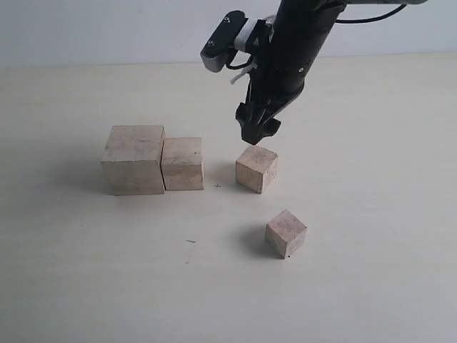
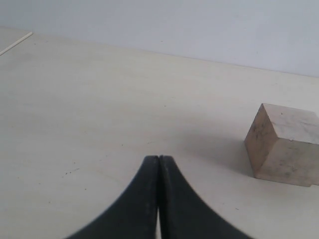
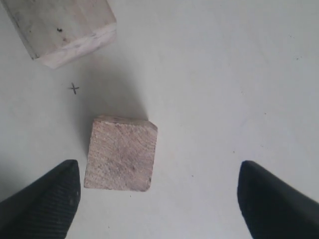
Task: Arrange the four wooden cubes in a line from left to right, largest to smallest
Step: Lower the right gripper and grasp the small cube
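Observation:
All four wooden cubes stand on the pale table (image 1: 371, 143) in the exterior view. The largest cube (image 1: 133, 159) sits at the left, touching the second cube (image 1: 183, 163). A gap separates these from the third cube (image 1: 256, 168). The smallest cube (image 1: 286, 233) lies nearer the front. My right gripper (image 1: 258, 133) hangs just above the third cube. In the right wrist view it is open (image 3: 158, 191), with the third cube (image 3: 120, 154) close to one finger, and the second cube (image 3: 60, 27) beyond. My left gripper (image 2: 159, 159) is shut, empty; the largest cube (image 2: 284, 145) is off to one side.
A small pencilled cross (image 3: 74, 89) marks the table between the second and third cubes. A thin pale stick (image 2: 16, 44) lies far off in the left wrist view. A light wall (image 1: 107, 28) bounds the table's far edge.

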